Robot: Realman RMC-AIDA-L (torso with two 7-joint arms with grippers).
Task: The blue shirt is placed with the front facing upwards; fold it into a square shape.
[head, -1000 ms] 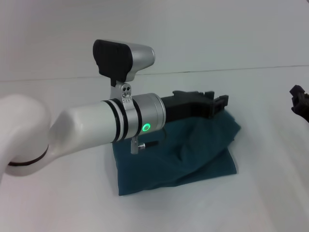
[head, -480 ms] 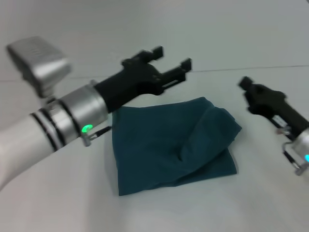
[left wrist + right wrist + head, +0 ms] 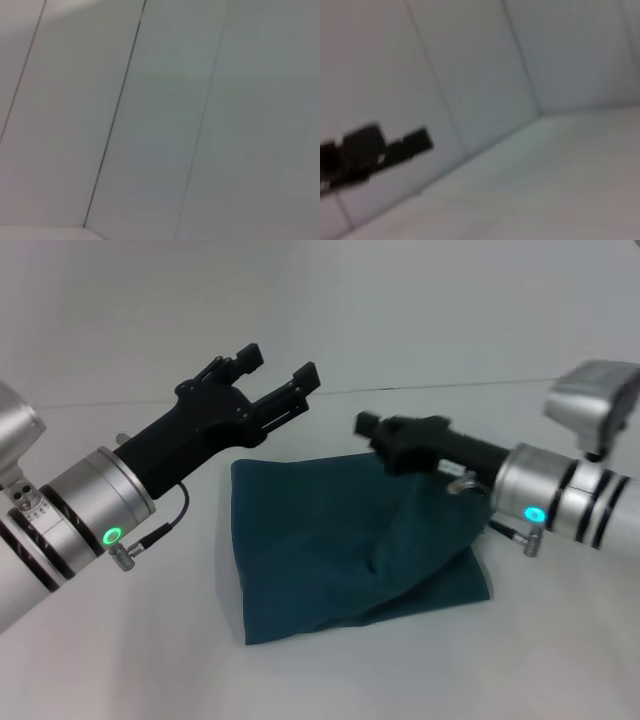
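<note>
A plain white bench (image 3: 120, 660) fills the foreground of the head view, its surface matte and unmarked. Behind it rises a pale grey-white wall (image 3: 450, 310), meeting the bench along a thin dark seam. The left wrist view shows the wall's panels (image 3: 165, 125) divided by narrow dark joint lines; the right wrist view shows similar panelling (image 3: 485, 75) above a light surface.

The white table (image 3: 120, 660) lies bare across the lower frame and along the far edge. At centre the blue shirt (image 3: 340, 550) sits folded. Above its upper left corner hangs the left gripper (image 3: 278, 365), fingers apart; the right gripper (image 3: 368, 426) crosses over its upper right part.
</note>
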